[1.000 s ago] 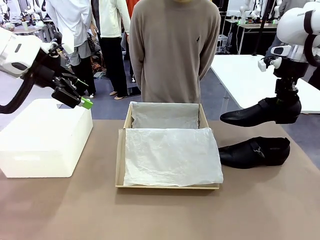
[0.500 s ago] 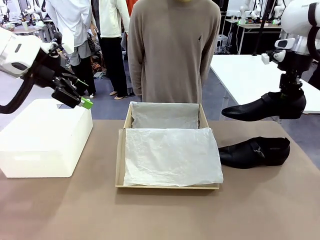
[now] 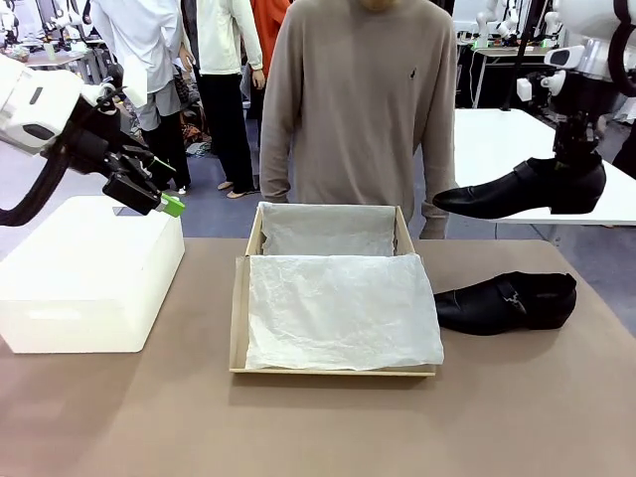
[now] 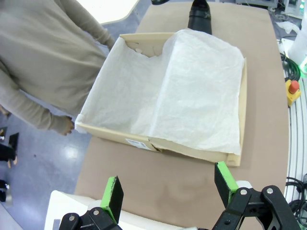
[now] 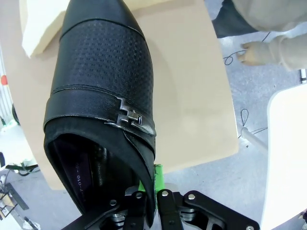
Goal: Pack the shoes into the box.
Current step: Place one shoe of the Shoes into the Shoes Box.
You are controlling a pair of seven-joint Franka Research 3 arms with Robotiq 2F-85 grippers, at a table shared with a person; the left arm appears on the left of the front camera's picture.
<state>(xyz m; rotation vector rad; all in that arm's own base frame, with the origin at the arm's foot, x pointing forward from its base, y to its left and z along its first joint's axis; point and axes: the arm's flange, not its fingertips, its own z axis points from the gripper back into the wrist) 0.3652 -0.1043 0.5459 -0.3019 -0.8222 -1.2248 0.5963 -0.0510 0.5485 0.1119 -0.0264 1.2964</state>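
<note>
One black shoe (image 3: 517,191) hangs in the air to the right of the box, toe pointing left, with my right gripper (image 3: 575,171) shut on its heel rim. In the right wrist view that shoe (image 5: 100,62) fills the left half, buckle up, and the gripper (image 5: 152,191) pinches its back edge. The other shoe (image 3: 507,301) lies on the table beside the box's right wall. The brown cardboard box (image 3: 239,318) sits at the table's middle, lined with white tissue paper (image 3: 338,308). My left gripper (image 3: 164,204) hovers open over the white box; its fingers (image 4: 112,197) are spread, with nothing between them.
A large white box (image 3: 89,278) stands at the table's left. A person (image 3: 363,109) stands at the far edge behind the cardboard box, one hand (image 4: 62,125) near its far rim. The table's front strip is bare. A white table (image 3: 497,149) stands at the back right.
My right gripper has lifted the held shoe higher. The person has shifted slightly to the right and closer. The left arm has not moved.
</note>
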